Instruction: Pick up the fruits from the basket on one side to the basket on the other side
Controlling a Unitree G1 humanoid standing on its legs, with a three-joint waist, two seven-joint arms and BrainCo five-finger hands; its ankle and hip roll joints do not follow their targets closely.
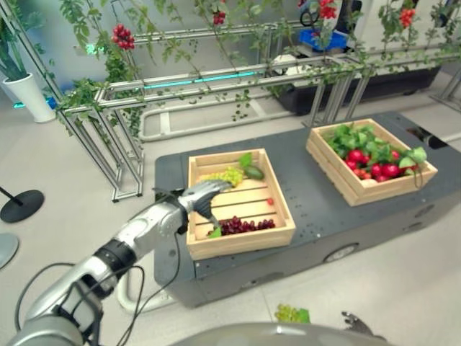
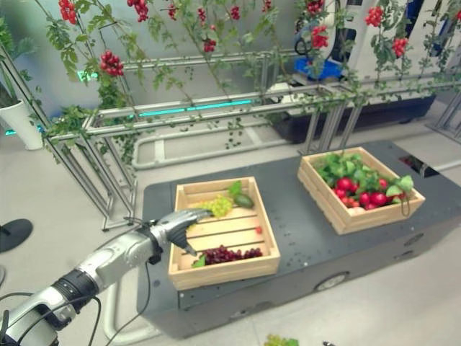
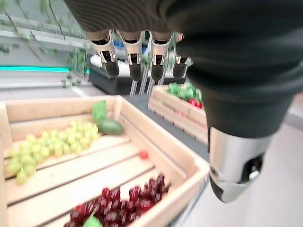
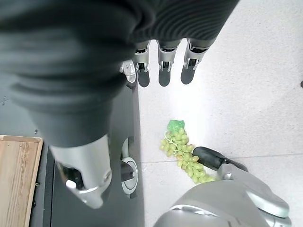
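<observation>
- The left hand point(image 1: 204, 194) was held open, empty, above the near pale slatted wooden crate point(image 1: 281, 203).
- Green grapes point(image 1: 225, 175) and dark red grapes point(image 1: 246, 225) were seen inside it.
- The right hand point(image 4: 163, 66) was held open over the floor, where another green grape bunch point(image 4: 183, 156) lay.

Two wooden crates stand on the dark bench point(image 1: 317, 202): the near crate point(image 1: 245, 241) at frame centre and the far crate point(image 1: 346, 184) at right.

The near crate holds one bunch of green grapes point(image 1: 225, 175), one bunch of dark red grapes point(image 1: 246, 225), one dark green fruit point(image 1: 253, 172) and one small red fruit point(image 1: 270, 201).

The far crate holds a heap of red fruits point(image 1: 373, 166) with green leaves; an exact count cannot be taken.

One further bunch of green grapes point(image 4: 183, 152) lies on the floor.
</observation>
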